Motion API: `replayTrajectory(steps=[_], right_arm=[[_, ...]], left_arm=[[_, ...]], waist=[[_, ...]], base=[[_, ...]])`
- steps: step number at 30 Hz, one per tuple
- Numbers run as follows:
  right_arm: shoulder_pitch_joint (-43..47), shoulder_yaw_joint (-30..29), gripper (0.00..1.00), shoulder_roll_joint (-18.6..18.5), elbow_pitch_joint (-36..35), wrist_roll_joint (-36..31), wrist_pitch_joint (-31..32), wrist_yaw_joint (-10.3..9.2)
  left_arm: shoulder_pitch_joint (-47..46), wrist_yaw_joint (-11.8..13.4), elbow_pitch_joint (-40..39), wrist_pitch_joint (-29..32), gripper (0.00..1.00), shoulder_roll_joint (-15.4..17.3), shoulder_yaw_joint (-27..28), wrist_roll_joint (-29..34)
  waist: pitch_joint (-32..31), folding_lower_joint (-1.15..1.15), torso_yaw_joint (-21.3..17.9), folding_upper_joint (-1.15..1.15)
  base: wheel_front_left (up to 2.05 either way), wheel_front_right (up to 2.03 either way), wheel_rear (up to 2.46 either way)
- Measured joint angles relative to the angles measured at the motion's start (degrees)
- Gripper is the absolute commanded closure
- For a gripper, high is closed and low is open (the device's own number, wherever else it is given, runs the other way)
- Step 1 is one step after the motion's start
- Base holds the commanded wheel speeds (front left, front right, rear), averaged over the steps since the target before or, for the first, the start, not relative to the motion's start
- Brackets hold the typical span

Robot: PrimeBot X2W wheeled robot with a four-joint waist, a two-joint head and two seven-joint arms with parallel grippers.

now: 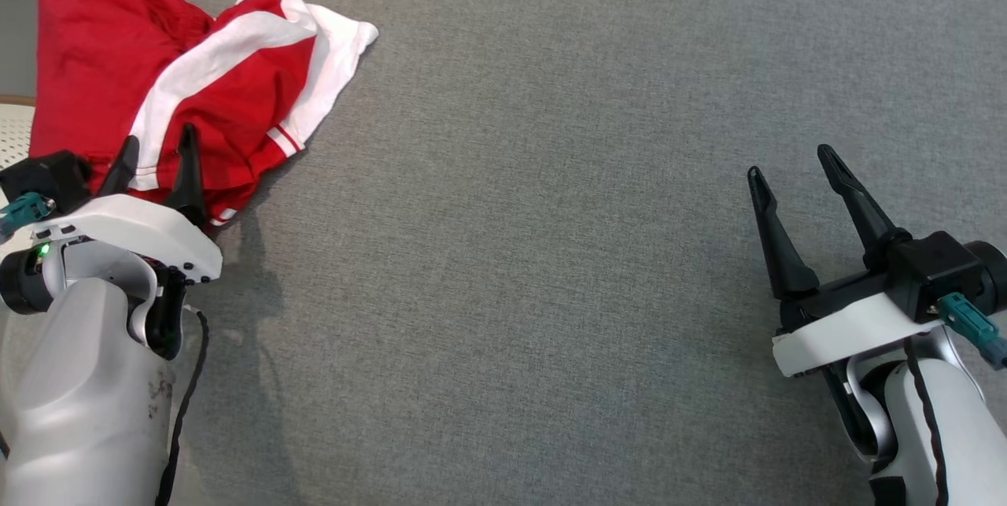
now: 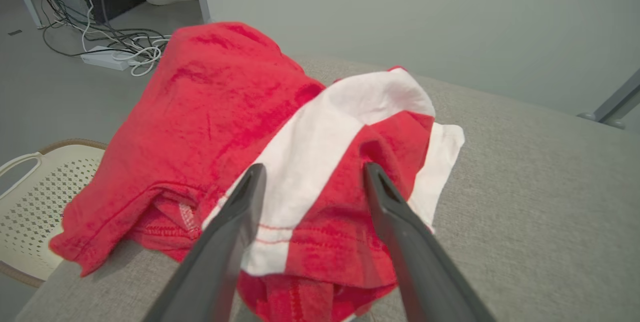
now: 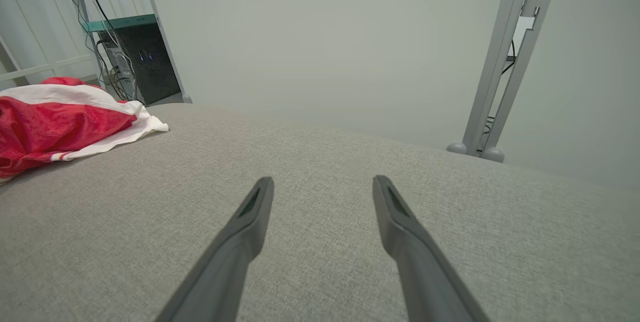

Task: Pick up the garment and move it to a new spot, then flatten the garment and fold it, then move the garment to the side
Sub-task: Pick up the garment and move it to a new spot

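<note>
Red-and-white garment (image 1: 110, 57) lies bunched at upper left of head view, on the grey fabric tabletop (image 1: 551, 270), its left side at the tabletop's left edge. Long axis approx. lower left to upper right, along the white stripe; its white corner points to the upper right. A wide stretch of grey tabletop runs from the garment to the frame's right side. In left wrist view a cream perforated basket (image 2: 30, 197) sits below that edge, lower left. Left gripper (image 1: 157, 136): jaws spread, tips over garment's near hem, astride the stripe; contact can't tell. Right gripper (image 1: 790, 160): lower right, well apart from garment, jaws spread, gripping nothing.
</note>
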Motion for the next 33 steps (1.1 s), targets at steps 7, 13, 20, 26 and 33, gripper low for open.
replayTrajectory(steps=[7, 13, 20, 26, 33], right_arm=[[-0.2, -0.4, 0.00, 0.4, 0.2, -0.1, -0.1, -0.01], [-0.4, -0.5, 0.00, 1.1, 1.2, 0.0, -1.0, -0.01], [0.4, -1.7, 0.00, 2.2, 3.3, 0.6, -2.4, 0.00], [3.4, -2.8, 0.00, 3.6, 5.3, 1.3, -3.8, -0.01], [6.6, -3.2, 0.00, 4.6, 6.1, 2.1, -4.6, -0.01]], left_arm=[[-3.3, -0.2, 5.6, 0.5, 0.98, 1.9, -2.5, -0.6], [-3.7, -0.2, 6.8, -1.7, 1.00, 3.5, -5.0, -1.2], [-3.1, -0.1, 0.8, -5.0, 1.00, 5.4, -4.8, -0.7], [5.3, 1.6, -8.8, -5.2, 1.00, 5.0, -4.4, 0.3], [17.7, 4.6, -25.6, -4.4, 1.00, 3.1, -5.8, 1.6]], waist=[[1.1, 0.00, -1.1, 0.00], [-0.1, 0.00, -1.2, 0.00], [-3.6, 0.00, -1.5, 0.00], [-8.6, 0.00, -2.3, 0.00], [-14.2, 0.00, -4.3, 0.00]], base=[[0.00, 0.00, 0.00], [0.00, 0.00, 0.00], [0.00, 0.00, 0.00], [0.00, 0.00, 0.00], [0.00, 0.00, 0.00]])
